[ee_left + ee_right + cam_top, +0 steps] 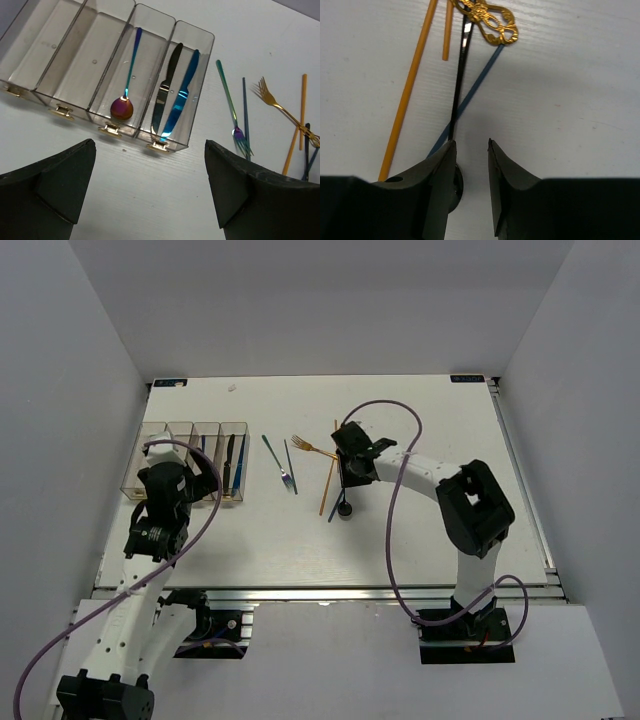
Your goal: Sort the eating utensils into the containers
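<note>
The four joined clear containers point(184, 459) stand at the left; in the left wrist view point(60, 60) the third bin holds a blue-handled spoon point(128, 75) and the fourth a black knife point(167, 85) and a blue knife point(181, 95). My left gripper point(190, 480) hovers open and empty just in front of them point(150, 190). A teal fork point(277, 461), blue stick point(290, 466), gold fork point(312, 448), orange sticks point(327, 486) and black spoon point(343, 506) lie mid-table. My right gripper point(346, 485) is low over the black spoon point(459, 75), slightly open point(470, 142), with bare table between its fingers.
In the right wrist view a blue stick point(475, 90) crosses under the black spoon's handle, two orange sticks point(410, 85) lie to the left and the gold fork's ornate handle end point(492, 22) lies across the top. The spoon's bowl point(456, 182) sits under my left finger.
</note>
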`<state>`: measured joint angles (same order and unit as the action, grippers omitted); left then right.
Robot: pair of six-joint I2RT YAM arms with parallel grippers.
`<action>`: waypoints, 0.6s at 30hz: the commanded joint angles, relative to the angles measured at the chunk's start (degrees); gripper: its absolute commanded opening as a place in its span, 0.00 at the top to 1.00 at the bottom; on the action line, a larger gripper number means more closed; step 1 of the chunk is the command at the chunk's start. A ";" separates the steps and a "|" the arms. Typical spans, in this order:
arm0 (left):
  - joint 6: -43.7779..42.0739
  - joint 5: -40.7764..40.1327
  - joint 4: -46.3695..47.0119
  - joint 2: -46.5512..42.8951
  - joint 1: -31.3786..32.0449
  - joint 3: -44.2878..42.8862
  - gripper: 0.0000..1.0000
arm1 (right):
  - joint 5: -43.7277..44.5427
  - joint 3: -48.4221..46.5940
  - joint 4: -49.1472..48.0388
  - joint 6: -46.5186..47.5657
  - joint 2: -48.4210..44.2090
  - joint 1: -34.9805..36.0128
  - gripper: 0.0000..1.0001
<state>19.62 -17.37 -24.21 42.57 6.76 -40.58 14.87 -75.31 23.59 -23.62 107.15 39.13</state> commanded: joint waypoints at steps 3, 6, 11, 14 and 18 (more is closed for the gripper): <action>-0.10 2.42 0.65 0.41 1.76 -1.52 0.02 | 3.58 -6.25 3.39 -1.25 4.37 3.40 0.63; -0.19 2.69 0.74 0.33 2.28 -1.52 0.02 | 4.37 -6.61 3.39 -1.87 5.87 3.93 0.68; -0.37 2.86 0.74 0.68 2.55 -1.43 0.02 | 5.78 -6.17 3.13 -2.49 6.31 4.19 0.74; -0.46 2.95 0.65 0.76 2.64 -1.52 0.02 | 6.31 -5.55 3.04 -2.49 6.14 4.20 0.75; -0.46 3.04 0.65 0.94 2.73 -1.43 0.02 | 5.61 -4.50 1.81 -2.23 6.40 4.20 0.76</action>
<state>19.55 -15.14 -23.97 43.48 9.19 -40.71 19.40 -79.72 26.02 -25.28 113.65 43.46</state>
